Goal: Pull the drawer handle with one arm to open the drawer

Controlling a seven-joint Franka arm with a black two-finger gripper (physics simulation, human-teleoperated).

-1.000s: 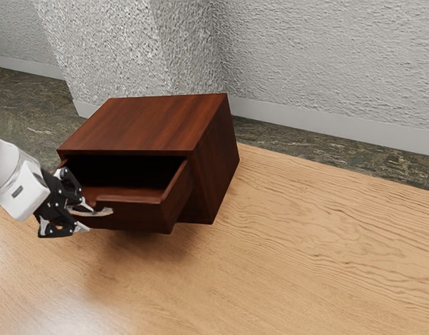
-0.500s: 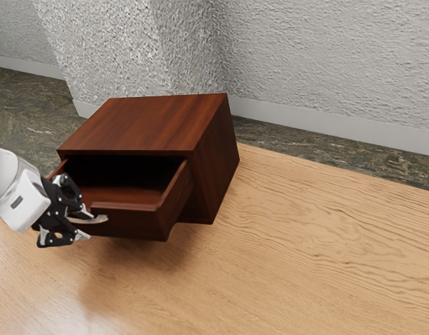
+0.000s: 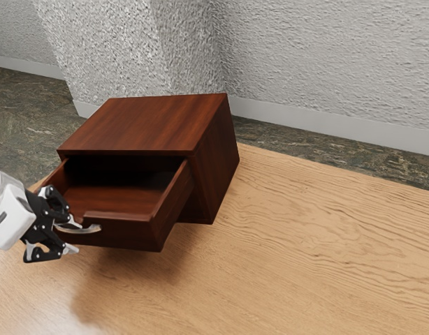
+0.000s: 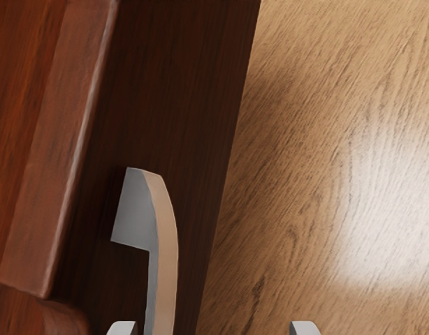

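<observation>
At the exterior view's left the black gripper (image 3: pixel 61 229) stands with its fingers spread, the silver drawer handle (image 3: pixel 87 227) between them, not pinched. The drawer (image 3: pixel 131 204) juts well out of the dark wooden cabinet (image 3: pixel 158 122), which sits on a light wooden table (image 3: pixel 305 244).

cabinet (image 3: pixel 151 122): deep red-brown, fine dark grain | drawer (image 3: pixel 124 204): same red-brown, front darker | handle (image 3: pixel 86 228): pale matte grey | gripper (image 3: pixel 65 229): black | arm link (image 3: pixel 5 216): white | wood surface (image 3: pixel 305 244): light honey, wavy grain | wall (image 3: pixel 305 49): grey-white, rough speckle | stone floor (image 3: pixel 26 105): dark green-grey marbling
</observation>
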